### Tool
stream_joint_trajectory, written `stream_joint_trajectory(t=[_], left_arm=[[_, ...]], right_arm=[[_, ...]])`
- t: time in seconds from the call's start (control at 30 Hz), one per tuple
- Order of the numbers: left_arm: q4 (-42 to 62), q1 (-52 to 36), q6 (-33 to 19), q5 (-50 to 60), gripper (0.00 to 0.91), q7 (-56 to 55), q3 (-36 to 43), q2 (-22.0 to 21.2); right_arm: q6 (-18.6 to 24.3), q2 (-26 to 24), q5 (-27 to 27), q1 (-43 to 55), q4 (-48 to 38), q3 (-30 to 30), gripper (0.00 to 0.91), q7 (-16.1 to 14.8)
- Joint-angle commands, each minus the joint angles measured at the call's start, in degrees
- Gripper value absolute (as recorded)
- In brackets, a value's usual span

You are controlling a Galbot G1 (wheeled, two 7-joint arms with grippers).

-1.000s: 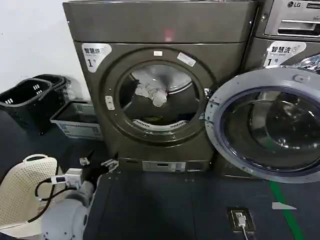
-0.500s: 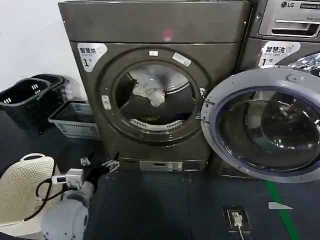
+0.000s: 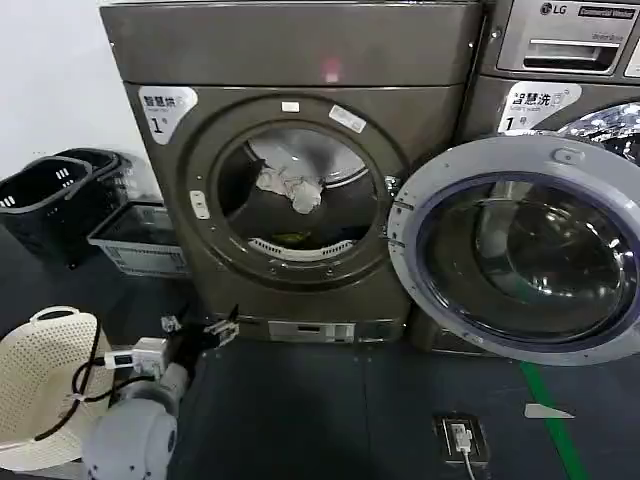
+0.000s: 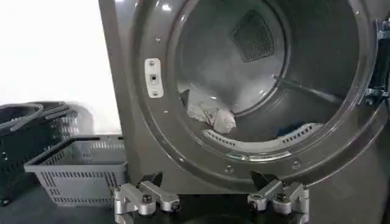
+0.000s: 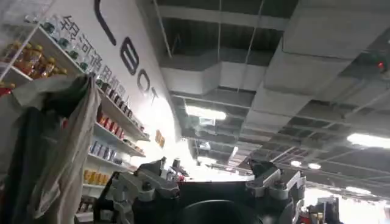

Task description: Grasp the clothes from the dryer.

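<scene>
The dryer [image 3: 300, 60] stands with its porthole open, and its round door [image 3: 520, 250] is swung out to the right. On the drum floor lies a small yellow-green bit of the clothes [image 3: 293, 239], below a crumpled white cloth [image 3: 290, 188]. My left gripper [image 3: 195, 328] hovers low in front of the dryer's base, left of the porthole, open and holding nothing. In the left wrist view that gripper [image 4: 210, 196] faces the drum [image 4: 262, 73] and the white cloth [image 4: 210, 112]. My right gripper [image 5: 207, 182] is open and empty, aimed up at a ceiling.
Two black baskets [image 3: 50, 195] and a grey crate [image 3: 140, 240] sit left of the dryer. A white perforated laundry basket [image 3: 40, 385] is beside my left arm. A second machine with an LG panel [image 3: 560, 40] stands on the right. A floor socket [image 3: 458, 437] lies ahead.
The dryer and its door have drifted to the left in the head view. My left gripper stays open at the same low spot.
</scene>
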Motion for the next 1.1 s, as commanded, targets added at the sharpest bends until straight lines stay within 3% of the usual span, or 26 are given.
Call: stream_joint_trajectory(t=[0.03,1.1], left_arm=[[0.0,0.0,2.8,0.0,0.907,0.0,0.1,0.0],[-0.1,0.2,2.8,1.2,0.907,0.9,1.6,0.1]], right_arm=[[0.0,0.1,0.0,0.0,0.1,0.0,0.907,0.0],[1.7,0.7,3.9,-0.2,-0.5,1.5,0.907,2.5]])
